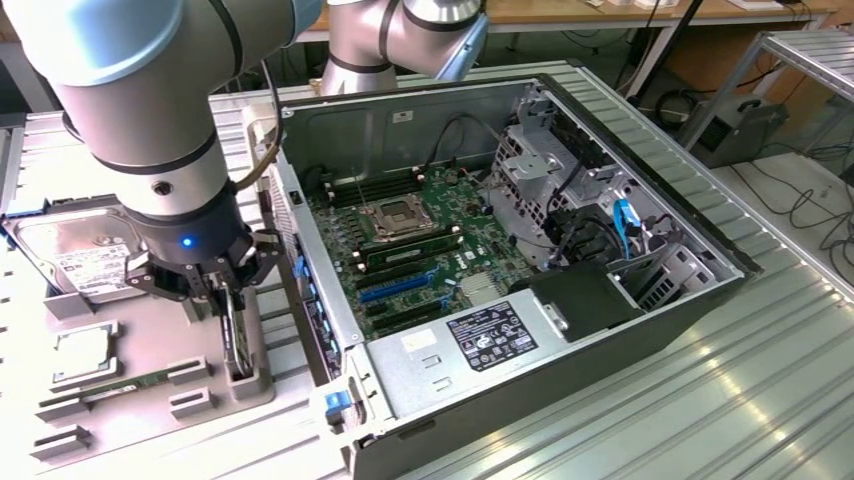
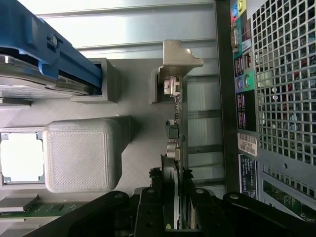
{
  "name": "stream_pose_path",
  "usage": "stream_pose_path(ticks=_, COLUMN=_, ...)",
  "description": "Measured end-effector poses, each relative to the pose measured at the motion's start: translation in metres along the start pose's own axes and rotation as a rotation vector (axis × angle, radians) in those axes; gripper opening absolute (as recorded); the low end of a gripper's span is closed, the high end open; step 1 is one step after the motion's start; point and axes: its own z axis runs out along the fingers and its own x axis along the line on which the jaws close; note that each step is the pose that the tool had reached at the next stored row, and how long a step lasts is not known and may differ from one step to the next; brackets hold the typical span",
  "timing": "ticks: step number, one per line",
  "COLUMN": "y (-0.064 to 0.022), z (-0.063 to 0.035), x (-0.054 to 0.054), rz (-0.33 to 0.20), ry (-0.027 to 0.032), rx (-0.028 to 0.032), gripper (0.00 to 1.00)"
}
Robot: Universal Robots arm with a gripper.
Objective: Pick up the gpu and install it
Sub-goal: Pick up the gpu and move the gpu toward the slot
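Observation:
The gpu (image 1: 236, 345) is a thin black card standing on edge in a grey holder slot on the parts tray (image 1: 134, 430), at the exterior view's left, beside the open computer case (image 1: 694, 260). My gripper (image 1: 220, 300) comes down on the card's upper edge. In the wrist view I see the gpu (image 2: 177, 123) edge-on, with its pale metal bracket (image 2: 178, 57) at the far end. My gripper (image 2: 174, 185) is shut on the card, a black finger (image 2: 150, 197) against each face.
The case lies open with the motherboard (image 1: 414, 250) facing up, and its perforated back panel (image 2: 276, 98) runs close beside the card. The tray also holds a hard drive (image 1: 80, 255), a processor (image 1: 83, 355) and a green memory stick (image 1: 127, 385).

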Motion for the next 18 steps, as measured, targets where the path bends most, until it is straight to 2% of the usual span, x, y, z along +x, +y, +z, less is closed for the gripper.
stream_pose_path(ticks=18, y=0.0002, z=-0.0065, x=-0.0002, rz=0.0, ry=0.0, rx=0.0, gripper=0.26)
